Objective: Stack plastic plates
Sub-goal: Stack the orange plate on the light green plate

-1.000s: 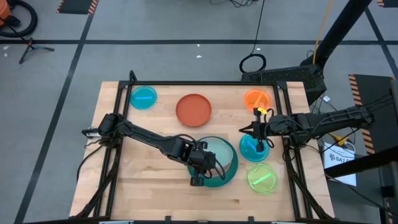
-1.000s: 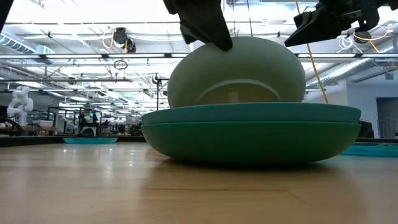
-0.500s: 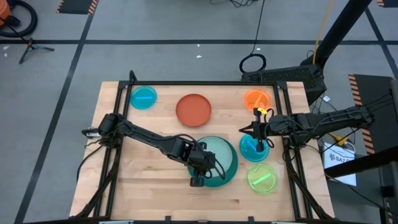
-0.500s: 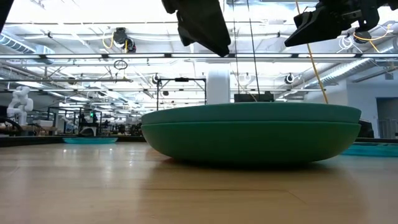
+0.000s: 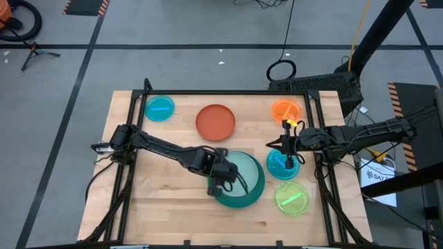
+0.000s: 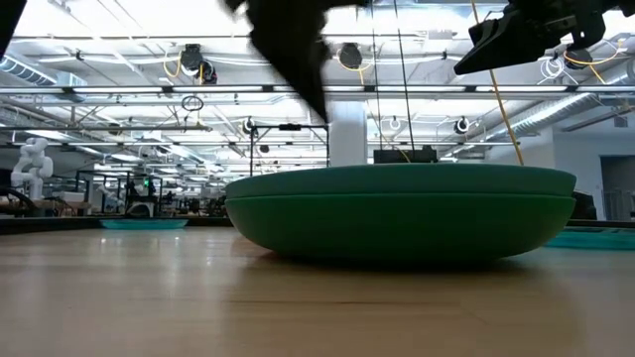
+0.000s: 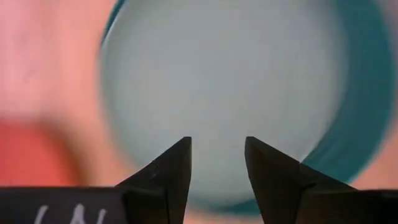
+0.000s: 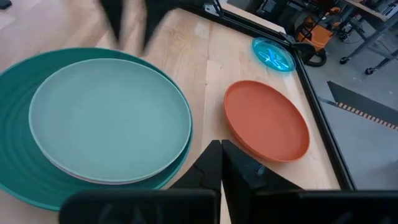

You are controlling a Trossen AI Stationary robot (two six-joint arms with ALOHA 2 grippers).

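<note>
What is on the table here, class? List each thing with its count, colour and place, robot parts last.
large plates: two, teal and dark green, stacked at the table's middle front
mint plate: one, lying flat on the large plates
red-orange plate: one, back middle
small blue plates: two, back left and right side
small orange plate: one, back right
small lime plate: one, front right
left pincer: open, over the mint plate
right pincer: shut, beside the right-side blue plate
</note>
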